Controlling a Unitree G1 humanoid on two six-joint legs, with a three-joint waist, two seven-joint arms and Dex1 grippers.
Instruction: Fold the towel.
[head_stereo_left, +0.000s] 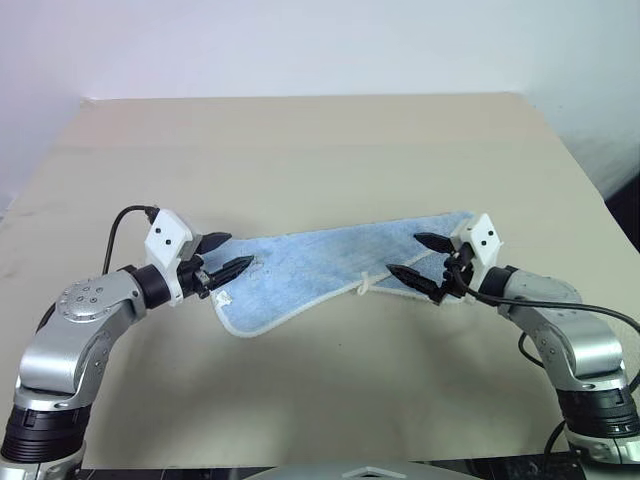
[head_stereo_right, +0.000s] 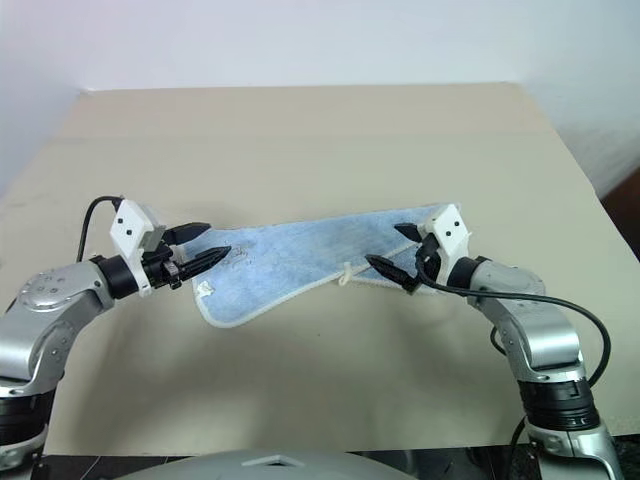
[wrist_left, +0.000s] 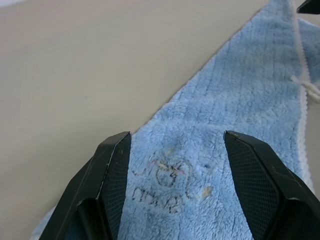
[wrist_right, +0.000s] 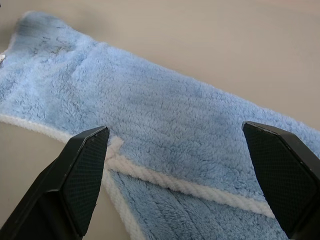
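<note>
Towel (head_stereo_left: 330, 262) lying folded over, stretched crosswise toward the tabletop's (head_stereo_left: 300, 150) near edge. Left hand (head_stereo_left: 222, 257) and right hand (head_stereo_left: 415, 258) both spread, empty, poised over opposite towel ends.

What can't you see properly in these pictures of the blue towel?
- Towel: its underside, hidden against the table.
- Embroidered mark, left wrist view: too faint to read.
- White tag, left eye view: print too small.
- Towel's far-right end, left eye view: behind the right gripper.
</note>
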